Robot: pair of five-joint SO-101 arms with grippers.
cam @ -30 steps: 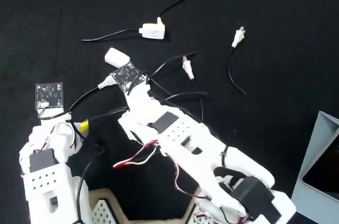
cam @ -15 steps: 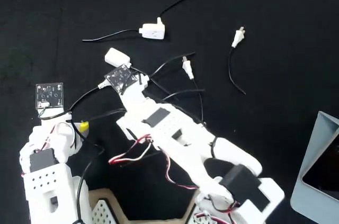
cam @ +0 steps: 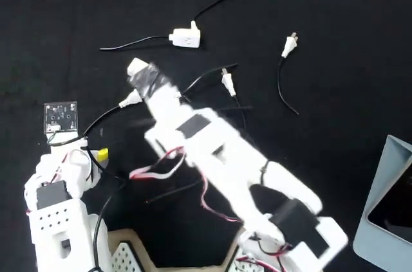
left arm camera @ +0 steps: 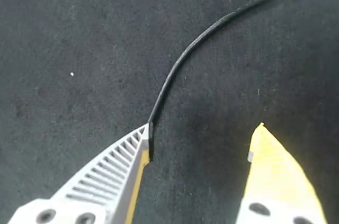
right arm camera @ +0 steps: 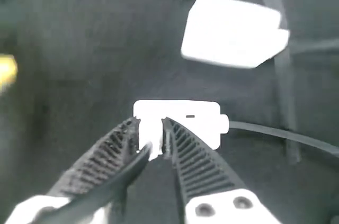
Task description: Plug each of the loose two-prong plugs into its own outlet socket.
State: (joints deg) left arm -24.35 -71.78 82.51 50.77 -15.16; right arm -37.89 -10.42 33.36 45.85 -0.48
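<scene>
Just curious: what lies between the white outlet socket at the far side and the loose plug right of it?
Nothing: in the high view, only bare black table separates the outlet socket from that plug.

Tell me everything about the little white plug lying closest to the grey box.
The plug is small, white and looks like plastic. It lies flat on the black table, loose, not in any socket. Its prong end points toward the table's far edge; the prongs are too tiny to count. A thin black cord leaves its other end, curves back toward the near side and ends loose. Only the table touches it; the grey box sits well apart.
</scene>
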